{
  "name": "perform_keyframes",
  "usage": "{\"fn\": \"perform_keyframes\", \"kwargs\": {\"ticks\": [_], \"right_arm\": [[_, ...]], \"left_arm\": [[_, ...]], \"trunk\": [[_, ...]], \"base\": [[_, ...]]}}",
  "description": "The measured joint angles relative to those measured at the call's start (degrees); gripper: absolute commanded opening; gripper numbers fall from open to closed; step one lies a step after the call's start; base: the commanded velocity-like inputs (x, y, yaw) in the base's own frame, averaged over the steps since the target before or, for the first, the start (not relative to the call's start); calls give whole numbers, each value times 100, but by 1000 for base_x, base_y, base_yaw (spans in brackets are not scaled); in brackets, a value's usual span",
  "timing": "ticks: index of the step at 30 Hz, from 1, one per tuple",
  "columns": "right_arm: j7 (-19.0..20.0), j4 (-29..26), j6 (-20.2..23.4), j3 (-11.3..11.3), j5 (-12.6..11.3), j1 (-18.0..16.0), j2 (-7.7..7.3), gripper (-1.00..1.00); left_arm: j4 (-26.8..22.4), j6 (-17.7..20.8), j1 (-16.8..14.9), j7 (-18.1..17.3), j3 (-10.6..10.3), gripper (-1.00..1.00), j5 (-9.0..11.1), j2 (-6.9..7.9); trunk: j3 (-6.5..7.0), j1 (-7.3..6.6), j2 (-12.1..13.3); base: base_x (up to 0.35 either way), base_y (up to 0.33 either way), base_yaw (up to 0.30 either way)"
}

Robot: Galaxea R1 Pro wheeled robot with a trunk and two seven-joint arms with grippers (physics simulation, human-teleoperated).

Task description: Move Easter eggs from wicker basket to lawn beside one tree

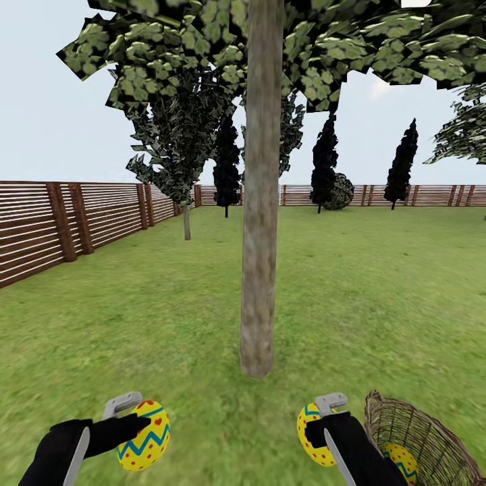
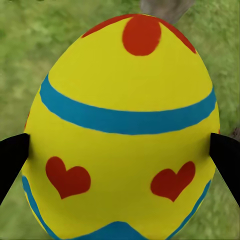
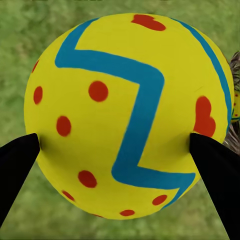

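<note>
Pale grey-brown tree (image 1: 260, 223) stands dead ahead on the mottled lawn (image 1: 378, 290). Near right, the brown wicker basket (image 1: 420, 432) holds one yellow egg (image 1: 402, 460). Left hand (image 1: 138, 418) pinches a heart-dotted egg (image 2: 122, 130); right hand (image 1: 322, 420) pinches a zigzag egg (image 3: 127, 115).

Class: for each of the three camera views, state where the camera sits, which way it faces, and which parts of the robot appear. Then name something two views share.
Head view: on the robot's head, facing forward and down across the lawn at the tree; both arms show, plus the wicker basket.
Left wrist view: near the left gripper, looking along its fingers at its egg.
Right wrist view: near the right gripper, facing its egg.
Shared: head and left wrist views both show the left egg.
</note>
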Motion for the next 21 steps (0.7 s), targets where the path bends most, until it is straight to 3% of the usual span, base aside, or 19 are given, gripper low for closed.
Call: {"fn": "perform_keyframes", "kwargs": {"ticks": [5,6,8,12,21], "right_arm": [[3,8,-2,-2,0,0,-8,-100],[5,6,-2,-4,-2,0,-9,-100],[6,7,-2,-2,-2,0,-9,-100],[-1,0,-6,-5,0,0,-9,-100],[-3,7,-11,0,0,0,-9,-100]], "left_arm": [[-42,-67,5,-23,86,-100,36,-22],[-44,-95,4,-24,362,-100,24,-27],[-54,-105,1,-55,545,-100,40,-42],[-76,-110,4,-50,533,-100,37,-213],[-71,-106,7,-41,526,-100,40,-236]], "trunk": [[0,0,0],[0,0,0],[0,0,0],[0,0,0],[0,0,0]], "base": [[0,0,0],[0,0,0],[0,0,0],[0,0,0],[0,0,0]]}}
